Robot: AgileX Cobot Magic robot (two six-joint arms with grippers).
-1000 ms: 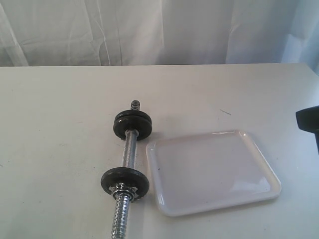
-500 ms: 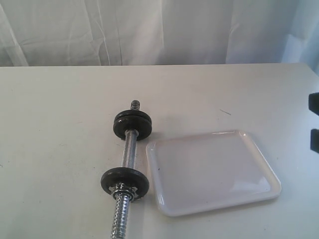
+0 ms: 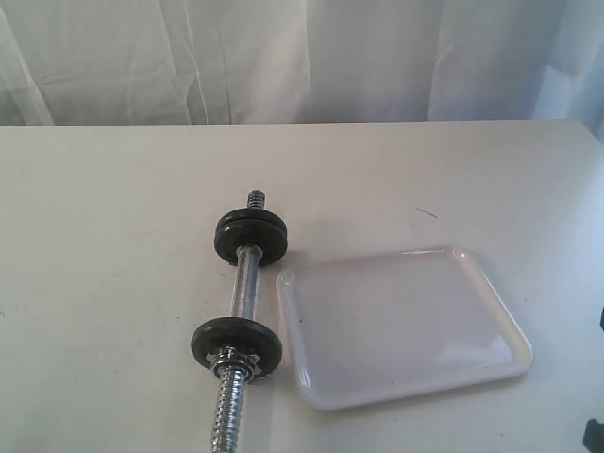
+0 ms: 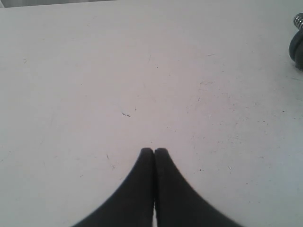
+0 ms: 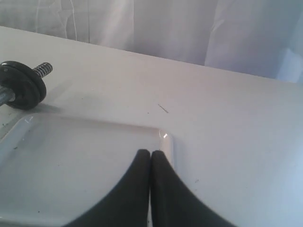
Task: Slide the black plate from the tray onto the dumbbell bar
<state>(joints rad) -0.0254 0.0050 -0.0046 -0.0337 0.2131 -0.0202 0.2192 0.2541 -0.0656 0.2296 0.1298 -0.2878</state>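
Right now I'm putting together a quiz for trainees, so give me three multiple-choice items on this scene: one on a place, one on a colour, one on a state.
1. Where does the dumbbell bar lie?
A. In a claw
B. On the table, beside the tray
C. Inside the tray

2. What colour is the tray?
A. White
B. Black
C. Red

3. How does the left claw stand?
A. Wide open
B. Shut on a plate
C. Shut, holding nothing

Answers:
1 B: the bar rests on the tabletop along the tray's edge.
2 A: the tray is glossy white.
3 C: its fingertips meet with nothing between them.
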